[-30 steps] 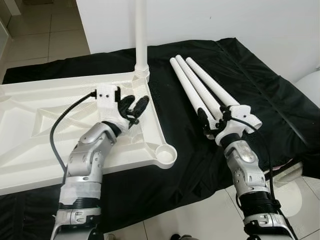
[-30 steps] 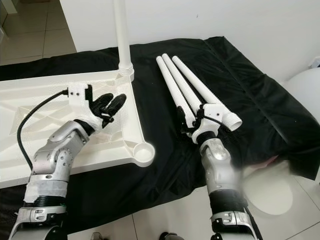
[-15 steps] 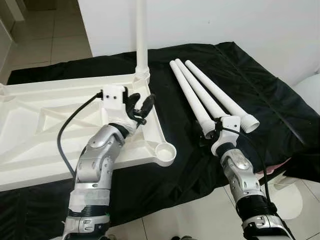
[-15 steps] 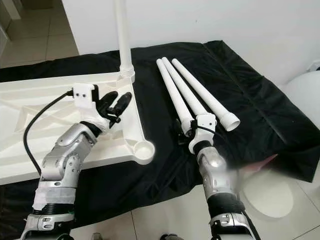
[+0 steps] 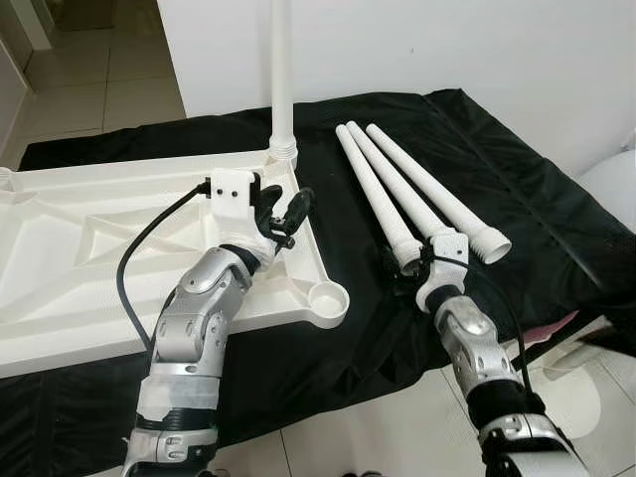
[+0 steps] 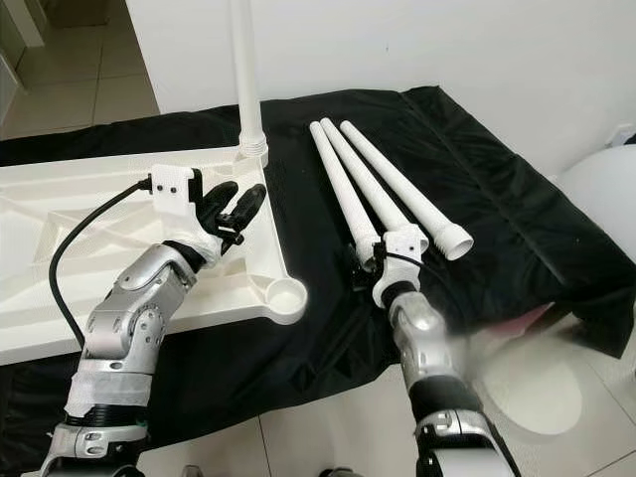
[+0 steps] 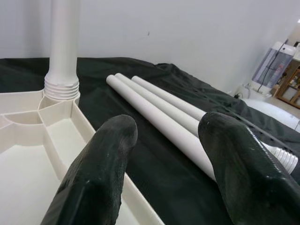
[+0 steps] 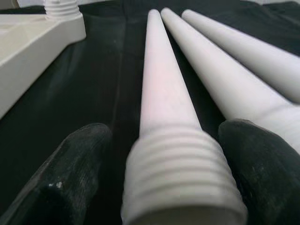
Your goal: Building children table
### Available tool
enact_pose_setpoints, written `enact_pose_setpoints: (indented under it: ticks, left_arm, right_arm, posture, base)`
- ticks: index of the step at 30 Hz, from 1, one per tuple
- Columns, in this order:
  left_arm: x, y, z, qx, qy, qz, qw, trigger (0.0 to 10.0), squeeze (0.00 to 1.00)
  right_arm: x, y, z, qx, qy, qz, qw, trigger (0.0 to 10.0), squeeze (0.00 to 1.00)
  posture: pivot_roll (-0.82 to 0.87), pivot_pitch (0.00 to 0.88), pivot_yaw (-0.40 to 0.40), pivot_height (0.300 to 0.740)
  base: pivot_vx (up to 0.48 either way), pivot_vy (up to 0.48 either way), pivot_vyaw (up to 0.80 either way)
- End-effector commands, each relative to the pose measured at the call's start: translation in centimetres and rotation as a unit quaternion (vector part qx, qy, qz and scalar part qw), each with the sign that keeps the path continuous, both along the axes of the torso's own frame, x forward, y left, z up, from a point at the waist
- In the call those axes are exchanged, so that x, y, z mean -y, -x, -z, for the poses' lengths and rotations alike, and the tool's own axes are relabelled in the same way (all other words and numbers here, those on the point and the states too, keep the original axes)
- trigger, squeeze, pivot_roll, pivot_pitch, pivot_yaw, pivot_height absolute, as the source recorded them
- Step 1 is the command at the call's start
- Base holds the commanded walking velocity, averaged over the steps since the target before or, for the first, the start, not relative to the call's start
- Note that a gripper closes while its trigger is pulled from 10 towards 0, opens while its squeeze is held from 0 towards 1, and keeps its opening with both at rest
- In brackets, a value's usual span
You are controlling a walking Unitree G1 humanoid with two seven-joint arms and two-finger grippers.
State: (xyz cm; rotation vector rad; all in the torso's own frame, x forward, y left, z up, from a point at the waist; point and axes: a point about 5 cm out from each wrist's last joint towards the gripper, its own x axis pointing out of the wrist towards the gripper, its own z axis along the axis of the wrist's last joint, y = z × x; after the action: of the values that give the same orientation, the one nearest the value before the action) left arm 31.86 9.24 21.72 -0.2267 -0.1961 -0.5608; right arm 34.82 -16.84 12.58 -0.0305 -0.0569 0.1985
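On the black cloth, the leftmost loose leg's threaded end lies between the right gripper's spread jaws, ungripped.

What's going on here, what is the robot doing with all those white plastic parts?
It is putting together a small white table. The tabletop lies upside down on a black cloth, with one leg already standing in a corner socket. Three loose legs lie side by side on the cloth. The right gripper is open, its fingers on either side of the threaded end of the nearest leg. The left gripper is open above the tabletop, holding nothing.
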Motion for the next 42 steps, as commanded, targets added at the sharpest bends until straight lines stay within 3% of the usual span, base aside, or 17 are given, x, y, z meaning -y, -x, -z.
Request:
enact_pose_setpoints:
  ticks: [1,10,11,13,17,18,21,23,24,28,29,32,37,38,39,40,42]
  left_arm:
    - [0.1,0.1,0.1,0.003,-0.007,0.000,1.000,10.0,0.00]
    - [0.3,0.0,-0.1,0.007,-0.012,0.001,1.000,10.0,0.00]
    - [0.3,0.1,-0.1,0.008,-0.012,0.002,1.000,10.0,0.00]
    - [0.5,0.2,-0.1,0.010,-0.015,0.007,1.000,10.0,0.00]
    - [0.6,0.2,-0.1,0.010,-0.017,0.009,1.000,10.0,0.00]
    - [0.6,0.2,-0.1,0.011,-0.017,0.009,1.000,10.0,0.00]
    - [0.6,0.3,-0.1,0.011,-0.018,0.008,1.000,10.0,0.00]
    - [0.6,0.3,-0.1,0.012,-0.018,0.009,1.000,10.0,0.00]
    - [0.7,0.3,-0.1,0.011,-0.018,0.009,1.000,10.0,0.00]
    - [0.7,0.3,0.0,0.010,-0.018,0.010,1.000,10.0,0.00]
    - [0.7,0.4,0.0,0.009,-0.020,0.012,1.000,10.0,0.00]
    - [1.0,0.6,0.2,0.005,-0.017,0.029,0.999,10.0,0.00]
    - [1.5,1.2,0.6,-0.010,-0.032,0.087,0.996,10.0,0.00]
    - [1.6,1.3,0.7,-0.017,-0.031,0.107,0.994,10.0,0.60]
    - [1.6,1.3,0.7,-0.017,-0.031,0.107,0.994,10.0,0.60]
    - [1.6,1.5,0.8,-0.020,-0.026,0.121,0.992,10.0,1.00]
    - [1.6,1.5,0.8,-0.020,-0.026,0.121,0.992,10.0,1.00]
  right_arm:
    - [0.2,0.0,0.6,-0.010,0.001,0.003,1.000,10.0,0.00]
    - [0.0,-0.4,1.4,-0.035,0.002,-0.015,0.999,9.6,0.00]
    - [-0.1,-0.4,1.6,-0.044,0.001,-0.024,0.999,2.8,0.00]
    - [0.0,-0.5,1.8,-0.052,0.003,-0.021,0.998,1.3,0.00]
    - [0.1,-0.6,2.1,-0.066,0.000,-0.020,0.998,1.2,0.00]
    - [0.2,-0.7,2.2,-0.070,-0.002,-0.020,0.997,0.0,0.00]
    - [0.3,-0.7,2.1,-0.067,-0.001,-0.020,0.998,0.0,0.00]
    - [0.4,-0.7,2.1,-0.066,0.001,-0.018,0.998,0.0,0.00]
    - [0.5,-0.7,2.2,-0.070,0.004,-0.012,0.997,3.9,0.00]
    - [0.6,-0.7,2.3,-0.073,0.006,-0.008,0.997,3.9,0.00]
    - [0.7,-0.7,2.6,-0.077,0.007,-0.010,0.997,10.0,0.00]
    - [0.5,-0.5,2.2,-0.046,0.016,-0.016,0.999,10.0,0.00]
    - [1.0,-0.3,0.9,0.022,0.025,0.044,0.998,10.0,0.00]
    - [1.0,-0.2,0.6,0.038,0.021,0.053,0.998,10.0,0.00]
    - [1.0,-0.2,0.6,0.038,0.021,0.053,0.998,10.0,0.00]
    - [1.0,0.0,0.2,0.057,0.015,0.061,0.996,10.0,0.00]
    - [1.0,0.0,0.2,0.057,0.015,0.061,0.996,10.0,0.00]
  posture:
    - [-0.01,0.018,-0.020,0.740]
    - [-0.01,0.011,-0.021,0.740]
    - [-0.01,0.002,-0.021,0.740]
    - [-0.01,0.000,-0.022,0.740]
    - [-0.01,0.000,-0.023,0.740]
    - [-0.01,0.000,-0.024,0.740]
    - [-0.01,0.000,-0.024,0.740]
    - [-0.01,0.000,-0.028,0.740]
    - [-0.01,0.000,-0.028,0.740]
    - [-0.01,0.000,-0.028,0.740]
    - [-0.01,0.000,-0.028,0.740]
    - [-0.02,0.000,-0.028,0.740]
    - [-0.02,0.000,-0.029,0.740]
    - [-0.02,0.000,-0.025,0.740]
    - [-0.02,0.000,-0.025,0.740]
    - [-0.02,0.000,-0.022,0.740]
    - [-0.02,0.000,-0.022,0.740]
  base:
    - [0.000,0.000,0.00]
    - [0.000,0.000,0.00]
    - [0.000,0.000,0.00]
    - [0.000,0.000,0.00]
    - [0.000,0.000,0.00]
    - [0.000,0.000,0.00]
    - [0.000,0.000,0.00]
    - [0.000,0.000,0.00]
    - [0.000,0.000,0.00]
    - [0.000,0.000,0.00]
    - [0.000,0.000,0.00]
    - [0.000,0.000,0.00]
    - [0.000,0.000,0.00]
    - [0.000,0.000,0.00]
    - [0.000,0.000,0.00]
    - [0.000,0.000,0.00]
    - [0.000,0.000,0.00]
